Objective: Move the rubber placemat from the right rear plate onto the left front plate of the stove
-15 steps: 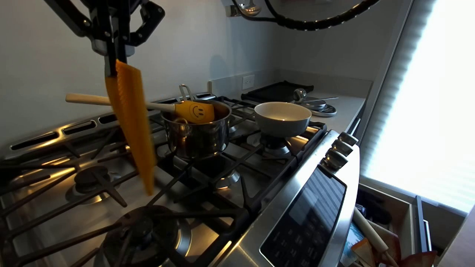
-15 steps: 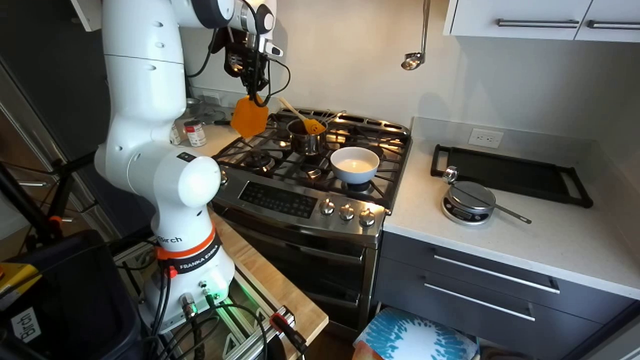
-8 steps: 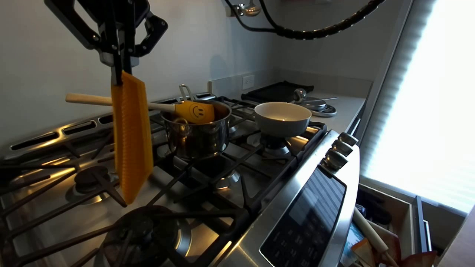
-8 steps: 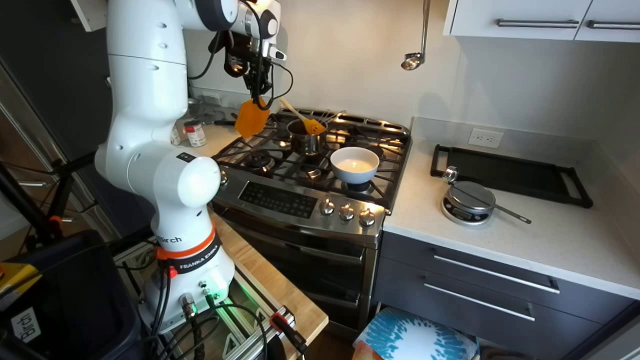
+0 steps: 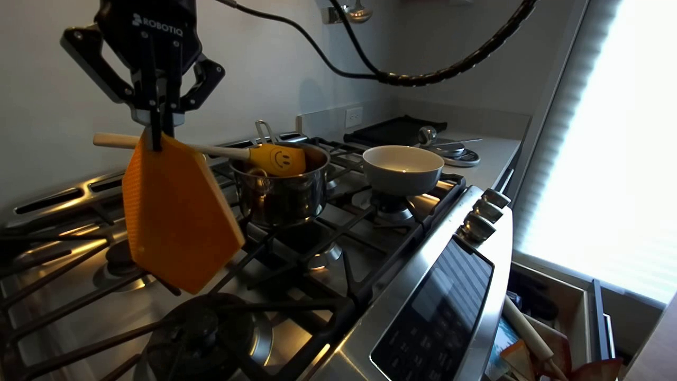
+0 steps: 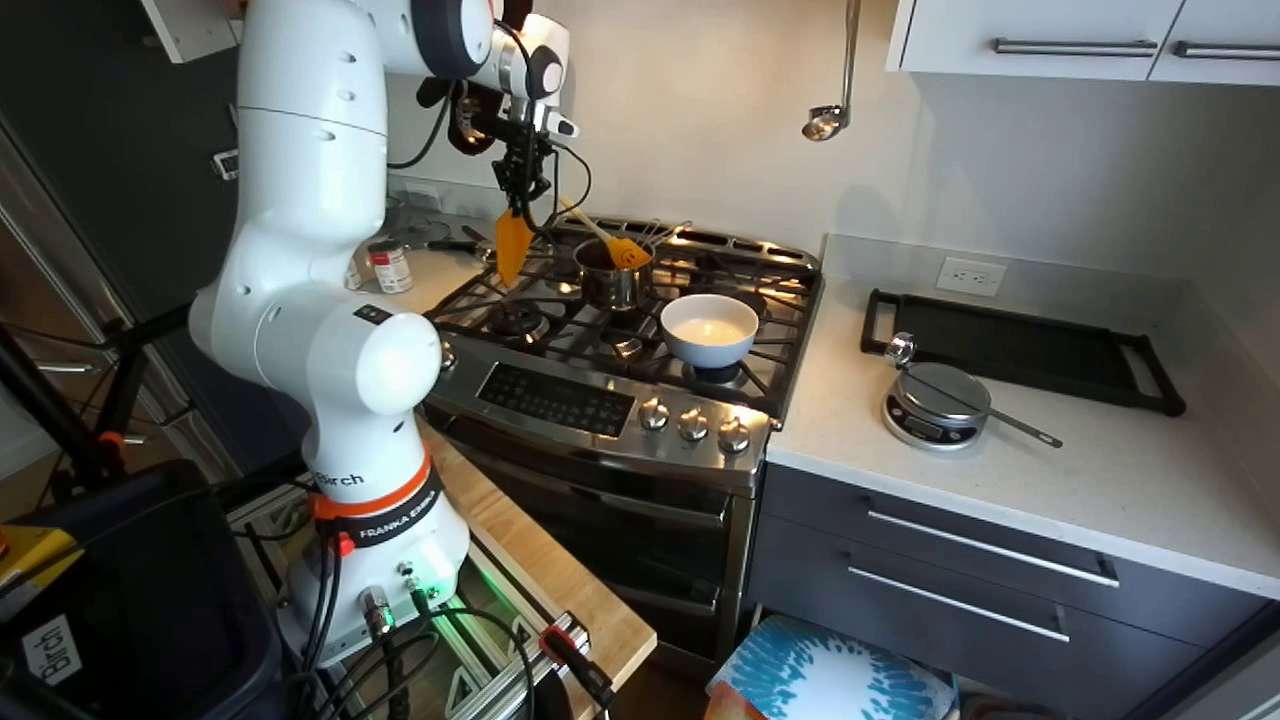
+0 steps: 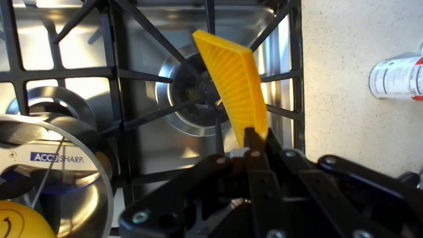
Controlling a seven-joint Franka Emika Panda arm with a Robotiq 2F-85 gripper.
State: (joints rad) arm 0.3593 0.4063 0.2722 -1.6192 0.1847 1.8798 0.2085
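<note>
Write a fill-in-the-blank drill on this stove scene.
The fingers hold the orange placemat by its ____ end, the rest hanging below.
In an exterior view, lettering above the fingers reads ____.
The yellow utensil bears a ____ face.
In both exterior views, the bowl stands to the ____ of the pot.

Missing words: upper; ROBOTIQ; smiling; right.

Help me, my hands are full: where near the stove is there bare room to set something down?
Bare counter lies between the black tray, ladle and front edge; a smaller patch sits between scale and stove. Crowded: the stove under the pot and bowl, and beside the pot, where the jaws hold the orange placemat.
</note>
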